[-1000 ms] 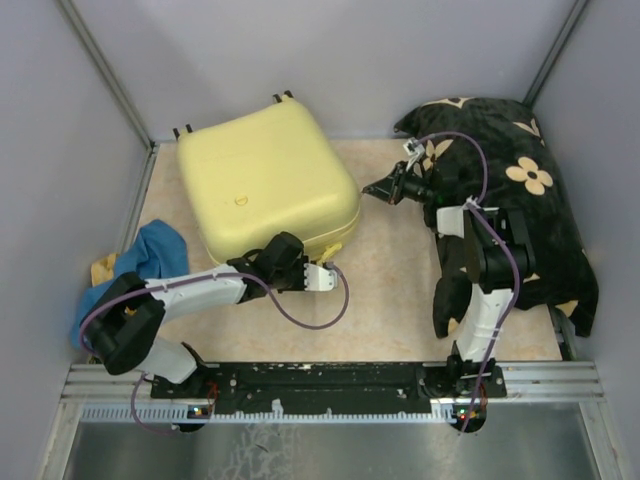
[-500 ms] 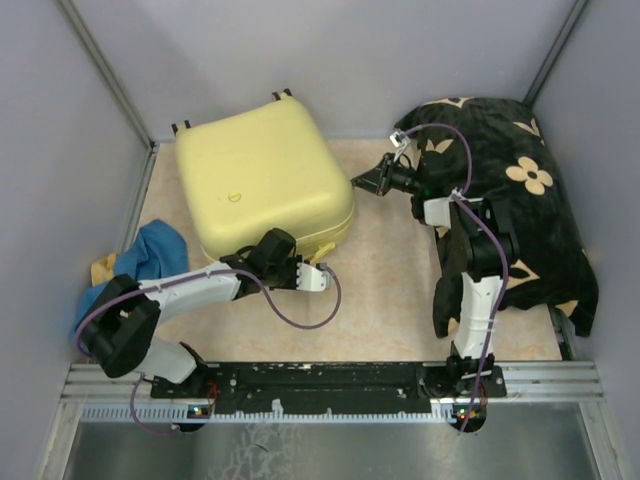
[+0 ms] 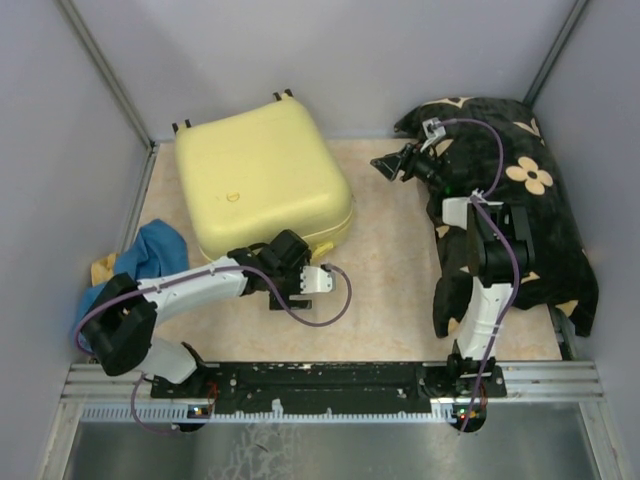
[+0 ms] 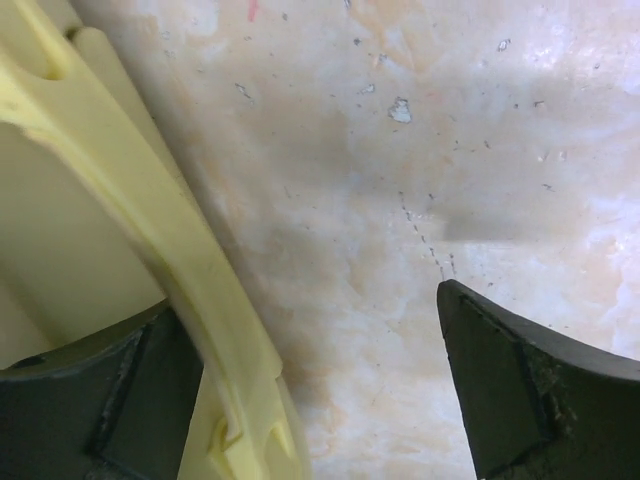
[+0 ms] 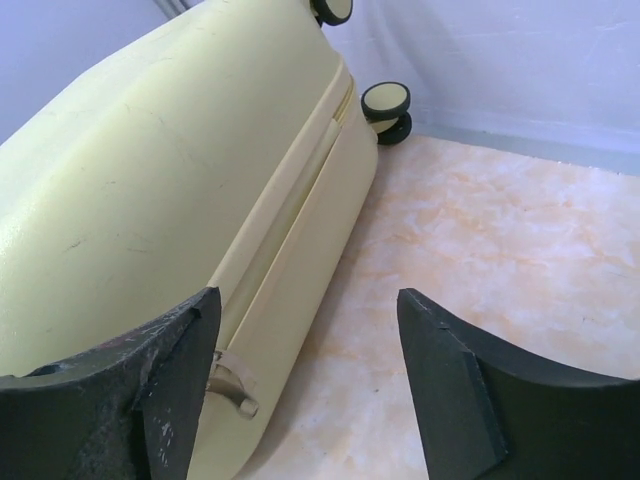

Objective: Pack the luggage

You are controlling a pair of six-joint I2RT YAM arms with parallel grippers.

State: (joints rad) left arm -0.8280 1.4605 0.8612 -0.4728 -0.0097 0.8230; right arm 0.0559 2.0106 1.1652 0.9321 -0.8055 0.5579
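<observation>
Luggage (image 3: 262, 180) lies closed, with left end effector (image 4: 300, 320) and right end effector (image 5: 308, 300) both spread wide.

You will find no legible text, label, brand or number in any view. The luggage (image 3: 262, 170) carries one small round mark (image 3: 232, 197) on its shell, left of centre in the overhead frame, too small to read. The black cloth (image 3: 545, 225) shows beige flower motifs only, not lettering.
</observation>
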